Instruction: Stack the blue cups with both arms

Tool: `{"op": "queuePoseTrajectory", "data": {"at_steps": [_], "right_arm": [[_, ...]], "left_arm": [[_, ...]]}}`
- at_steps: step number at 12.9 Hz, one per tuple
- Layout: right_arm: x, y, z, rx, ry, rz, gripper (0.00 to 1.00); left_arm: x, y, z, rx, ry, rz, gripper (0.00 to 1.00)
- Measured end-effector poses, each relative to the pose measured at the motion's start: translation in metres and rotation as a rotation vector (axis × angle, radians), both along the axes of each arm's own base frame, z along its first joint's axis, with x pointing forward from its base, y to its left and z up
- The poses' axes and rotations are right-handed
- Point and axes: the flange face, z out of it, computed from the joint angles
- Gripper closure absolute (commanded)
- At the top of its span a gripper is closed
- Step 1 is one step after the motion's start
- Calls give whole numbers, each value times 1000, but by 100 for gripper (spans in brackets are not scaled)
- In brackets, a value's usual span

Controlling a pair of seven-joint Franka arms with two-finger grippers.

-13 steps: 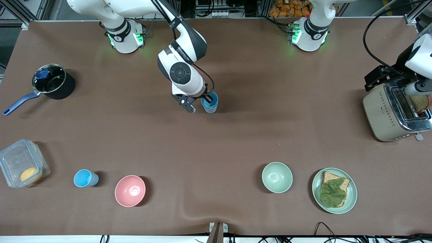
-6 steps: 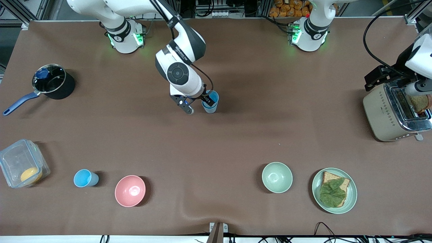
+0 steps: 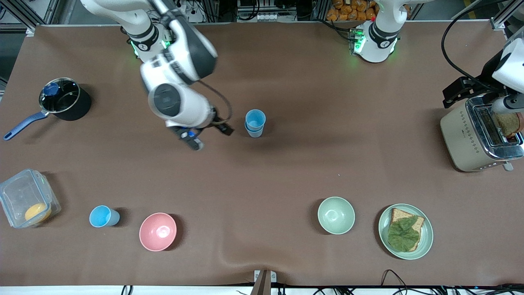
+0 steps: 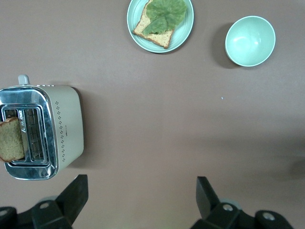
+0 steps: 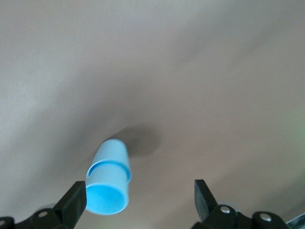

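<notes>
Jaws wide on both arms, nothing held.

Right jaws (image 3: 208, 137) hang empty over bare counter (image 3: 286, 172) just beside the stacked blue cups (image 3: 255, 123), two nested upright mid-counter, so I judge that pair done. My left jaws (image 4: 140, 200) wait high, spread, above the toaster (image 4: 40, 132). A third blue cup (image 3: 103, 216) stands alone near the front, between the clear box (image 3: 26, 203) and pink bowl (image 3: 158, 231); those two crowd any approach. The green bowl (image 3: 336, 215) and sandwich plate (image 3: 405, 231) sit close together.
</notes>
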Motion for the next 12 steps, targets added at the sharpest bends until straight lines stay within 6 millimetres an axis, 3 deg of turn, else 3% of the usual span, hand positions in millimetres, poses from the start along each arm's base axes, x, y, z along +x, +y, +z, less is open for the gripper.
{"op": "queuePoseTrajectory", "data": {"at_steps": [3, 5, 9, 10, 12], "right_arm": [[32, -85, -2, -8, -7, 133, 0], [47, -144, 8, 35, -13, 226, 0], [52, -267, 69, 113, -125, 401, 0], [48, -286, 88, 100, -160, 446, 0], [37, -304, 126, 64, -224, 538, 0]], "left_arm": [[0, 7, 0, 0, 1, 12, 0], [0, 7, 0, 0, 3, 14, 0], [-2, 8, 0, 2, 12, 14, 0], [-2, 7, 1, 2, 12, 14, 0], [-2, 8, 1, 2, 12, 14, 0]]}}
